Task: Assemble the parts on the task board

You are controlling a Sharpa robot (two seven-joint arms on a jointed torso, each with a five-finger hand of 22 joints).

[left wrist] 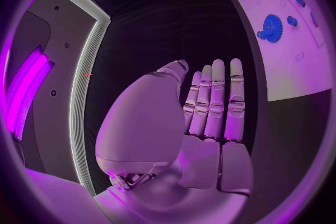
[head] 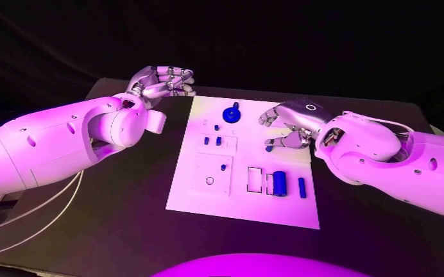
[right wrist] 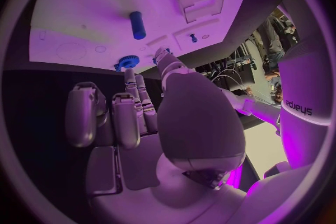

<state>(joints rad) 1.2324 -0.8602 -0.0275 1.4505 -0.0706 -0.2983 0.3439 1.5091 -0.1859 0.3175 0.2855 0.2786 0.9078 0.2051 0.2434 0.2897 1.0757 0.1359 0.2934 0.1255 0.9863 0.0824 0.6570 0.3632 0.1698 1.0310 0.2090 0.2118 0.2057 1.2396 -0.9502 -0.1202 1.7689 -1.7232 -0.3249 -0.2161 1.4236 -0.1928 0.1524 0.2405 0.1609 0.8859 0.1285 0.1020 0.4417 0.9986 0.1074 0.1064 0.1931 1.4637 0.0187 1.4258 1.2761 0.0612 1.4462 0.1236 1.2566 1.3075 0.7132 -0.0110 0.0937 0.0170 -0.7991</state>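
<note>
The white task board (head: pixel 194 206) lies mid-table. A blue gear (head: pixel 232 114) sits near its far edge, with small blue pegs (head: pixel 218 141) in front of it. A thick blue cylinder (head: pixel 280 183) and a slim blue peg (head: pixel 301 187) rest near the front right. My right hand (head: pixel 289 122) hovers over the board's right edge, fingers bent downward and apart, holding nothing; a small blue piece (head: pixel 269 149) lies just beside it. In the right wrist view the gear (right wrist: pixel 127 61) shows past the fingertips (right wrist: pixel 130 75). My left hand (head: pixel 162 83) is off the board's far-left corner, palm (left wrist: pixel 210 123) bare.
The black table (head: pixel 111 226) surrounds the board on all sides. White cables (head: pixel 42 209) trail under my left arm at the table's left edge. The left wrist view shows the gear (left wrist: pixel 272 27) on the board (left wrist: pixel 294 67).
</note>
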